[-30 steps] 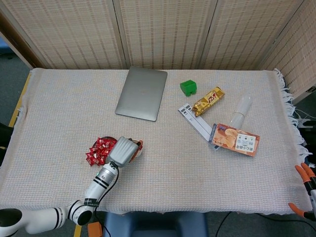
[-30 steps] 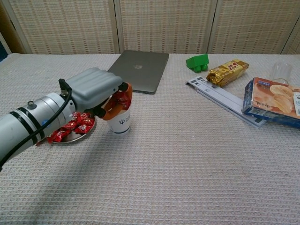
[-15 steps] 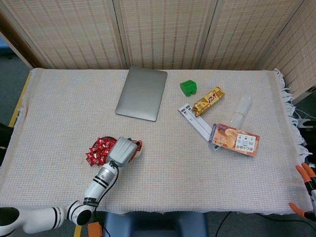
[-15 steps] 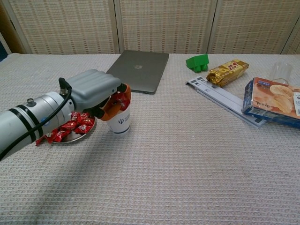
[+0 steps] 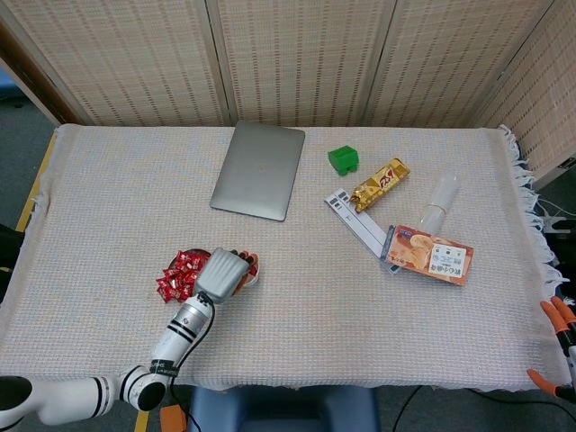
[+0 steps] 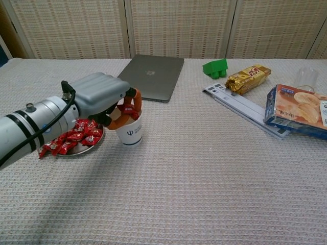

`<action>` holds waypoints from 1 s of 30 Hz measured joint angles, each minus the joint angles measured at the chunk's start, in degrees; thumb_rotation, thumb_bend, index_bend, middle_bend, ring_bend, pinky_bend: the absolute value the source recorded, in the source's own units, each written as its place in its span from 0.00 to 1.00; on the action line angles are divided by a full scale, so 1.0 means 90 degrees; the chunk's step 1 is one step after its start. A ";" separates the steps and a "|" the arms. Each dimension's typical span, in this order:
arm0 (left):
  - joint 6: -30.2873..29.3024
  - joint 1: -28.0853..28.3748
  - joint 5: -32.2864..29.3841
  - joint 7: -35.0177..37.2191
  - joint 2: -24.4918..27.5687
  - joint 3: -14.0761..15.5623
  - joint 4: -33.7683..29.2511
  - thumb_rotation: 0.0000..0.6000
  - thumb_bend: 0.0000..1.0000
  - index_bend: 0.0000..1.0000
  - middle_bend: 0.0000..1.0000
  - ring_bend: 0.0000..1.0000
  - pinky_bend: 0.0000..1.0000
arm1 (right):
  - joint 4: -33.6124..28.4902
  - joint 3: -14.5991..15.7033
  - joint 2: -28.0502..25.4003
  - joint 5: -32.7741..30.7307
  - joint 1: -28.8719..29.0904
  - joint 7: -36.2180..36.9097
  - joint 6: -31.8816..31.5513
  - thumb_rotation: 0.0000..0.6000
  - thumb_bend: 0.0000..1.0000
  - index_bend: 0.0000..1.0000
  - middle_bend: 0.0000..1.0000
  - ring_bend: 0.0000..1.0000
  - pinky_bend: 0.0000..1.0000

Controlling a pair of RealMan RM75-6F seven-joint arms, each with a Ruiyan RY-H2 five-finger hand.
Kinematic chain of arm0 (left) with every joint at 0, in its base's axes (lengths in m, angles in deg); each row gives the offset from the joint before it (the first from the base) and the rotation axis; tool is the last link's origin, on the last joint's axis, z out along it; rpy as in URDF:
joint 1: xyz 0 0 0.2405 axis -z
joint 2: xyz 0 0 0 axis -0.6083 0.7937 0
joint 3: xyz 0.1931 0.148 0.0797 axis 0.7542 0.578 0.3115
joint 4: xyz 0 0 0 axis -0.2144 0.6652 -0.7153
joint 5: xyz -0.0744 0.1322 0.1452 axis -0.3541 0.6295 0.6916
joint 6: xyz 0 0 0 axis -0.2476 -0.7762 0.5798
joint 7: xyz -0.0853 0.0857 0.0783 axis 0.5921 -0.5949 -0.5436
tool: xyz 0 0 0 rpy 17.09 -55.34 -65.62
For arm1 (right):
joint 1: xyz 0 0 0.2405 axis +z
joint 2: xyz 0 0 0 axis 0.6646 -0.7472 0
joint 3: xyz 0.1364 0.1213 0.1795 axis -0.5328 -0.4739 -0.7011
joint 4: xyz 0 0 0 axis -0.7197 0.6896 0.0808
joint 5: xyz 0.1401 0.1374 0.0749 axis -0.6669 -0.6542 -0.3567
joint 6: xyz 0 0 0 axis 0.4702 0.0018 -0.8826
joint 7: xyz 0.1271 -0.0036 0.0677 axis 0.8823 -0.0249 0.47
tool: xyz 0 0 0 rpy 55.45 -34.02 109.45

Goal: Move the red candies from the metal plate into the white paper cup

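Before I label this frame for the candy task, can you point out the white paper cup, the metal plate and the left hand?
white paper cup (image 6: 130, 135), chest view, front wall by the logo.
metal plate (image 6: 97, 140), chest view, bare right rim.
left hand (image 6: 100, 95), chest view, grey back of the hand.

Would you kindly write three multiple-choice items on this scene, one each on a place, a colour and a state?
1. Where is the metal plate?
A. left of the white paper cup
B. on the laptop
C. beside the snack box

2. What colour is the small block near the laptop?
A. blue
B. green
C. yellow

3. How does the cup stand?
A. upright
B. tipped over
C. upside down

Answers: 1 A, the plate of red candies lies left of the cup; 2 B, it shows green in both views; 3 A, its mouth faces up under the left hand.
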 measured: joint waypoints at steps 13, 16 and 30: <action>-0.0100 0.0051 -0.0133 -0.0221 0.0177 -0.0001 -0.0243 1.00 0.38 0.20 0.36 0.58 1.00 | -0.0002 0.0002 -0.0007 0.0013 -0.0007 0.0001 -0.0013 1.00 0.06 0.00 0.00 0.00 0.00; -0.0101 0.0065 -0.0219 -0.0276 0.0211 -0.0011 -0.0294 1.00 0.38 0.20 0.36 0.58 1.00 | 0.0000 -0.0002 -0.0007 0.0010 -0.0013 0.0007 -0.0027 1.00 0.06 0.00 0.00 0.00 0.00; -0.0560 -0.0152 0.0150 -0.0083 0.0647 0.0187 -0.1030 1.00 0.38 0.20 0.35 0.58 1.00 | 0.0023 0.0017 -0.0016 0.0064 -0.0037 0.0043 -0.0071 1.00 0.06 0.00 0.00 0.00 0.00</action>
